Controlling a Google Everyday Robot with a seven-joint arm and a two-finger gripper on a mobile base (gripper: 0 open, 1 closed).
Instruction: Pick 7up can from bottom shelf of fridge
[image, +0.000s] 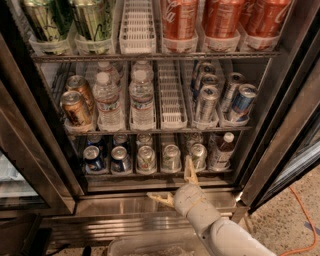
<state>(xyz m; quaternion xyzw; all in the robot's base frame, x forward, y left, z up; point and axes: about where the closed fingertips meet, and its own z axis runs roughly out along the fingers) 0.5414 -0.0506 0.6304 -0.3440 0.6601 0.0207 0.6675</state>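
Note:
The fridge (30, 165) stands open in front of me. Its bottom shelf (150, 174) holds small cans in white lanes. Three pale green-silver 7up cans stand there: one left of middle (146, 158), one in the middle (171, 157), one to the right (198, 155). My gripper (175, 184) is open just in front of the shelf's front edge, below the middle and right 7up cans. One tan finger (190, 171) points up at the gap between those two cans, the other (160, 198) points left over the steel sill. It holds nothing.
Two dark blue cans (93, 158) stand at the shelf's left and a dark bottle (220, 150) at its right. The rack above holds water bottles (141, 100) and slim cans (207, 102). The open door frame (285, 135) is on the right. A steel base (125, 205) and a clear bin (150, 247) lie below.

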